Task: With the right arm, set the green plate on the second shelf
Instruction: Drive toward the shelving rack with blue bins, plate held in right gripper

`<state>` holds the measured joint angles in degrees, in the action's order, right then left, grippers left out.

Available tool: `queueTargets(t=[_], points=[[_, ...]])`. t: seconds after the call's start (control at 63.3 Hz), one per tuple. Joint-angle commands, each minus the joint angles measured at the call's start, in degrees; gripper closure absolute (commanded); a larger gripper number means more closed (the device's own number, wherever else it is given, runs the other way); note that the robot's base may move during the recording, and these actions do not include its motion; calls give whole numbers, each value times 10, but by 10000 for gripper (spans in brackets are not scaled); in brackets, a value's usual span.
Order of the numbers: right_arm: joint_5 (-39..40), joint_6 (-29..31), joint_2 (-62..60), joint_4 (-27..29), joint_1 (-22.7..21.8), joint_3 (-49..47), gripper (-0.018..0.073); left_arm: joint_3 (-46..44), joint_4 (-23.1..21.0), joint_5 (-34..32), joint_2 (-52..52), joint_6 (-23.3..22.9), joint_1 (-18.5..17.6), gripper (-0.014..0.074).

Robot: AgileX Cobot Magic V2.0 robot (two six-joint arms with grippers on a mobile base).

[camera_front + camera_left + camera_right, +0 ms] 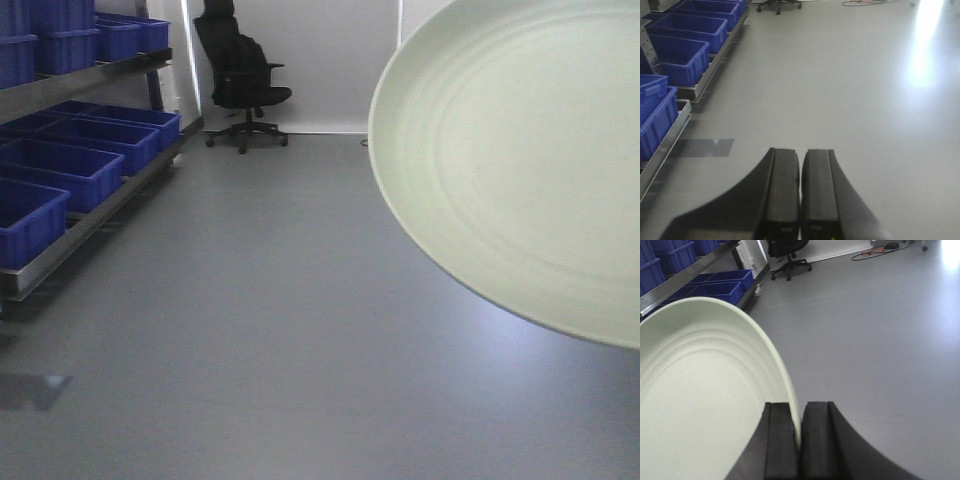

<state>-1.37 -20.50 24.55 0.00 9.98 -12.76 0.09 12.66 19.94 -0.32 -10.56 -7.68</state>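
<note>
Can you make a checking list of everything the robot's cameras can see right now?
Surface: grey floor, bare and shiny; no table seen.
Job's things: green plate held by its rim, off the floor.
Clutter: nothing seen.
Grippers: right gripper shut on the plate's rim; left gripper shut, empty.
Cables: loose cable on the floor near the far wall.
Surroundings: metal rack with blue bins on the left; black office chair by the wall.

grey floor (250,330) | blue bins (60,170) on shelving | black chair (240,75)
</note>
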Motion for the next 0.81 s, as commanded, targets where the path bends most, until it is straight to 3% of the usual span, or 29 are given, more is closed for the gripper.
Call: queueTargets(t=[0.0,0.79], points=[[66,1,1,0,-3,-19,505,24,1,-35,-13,-3,-2,472],[66,1,1,0,-3,-19,505,24,1,-35,-13,-3,-2,472]])
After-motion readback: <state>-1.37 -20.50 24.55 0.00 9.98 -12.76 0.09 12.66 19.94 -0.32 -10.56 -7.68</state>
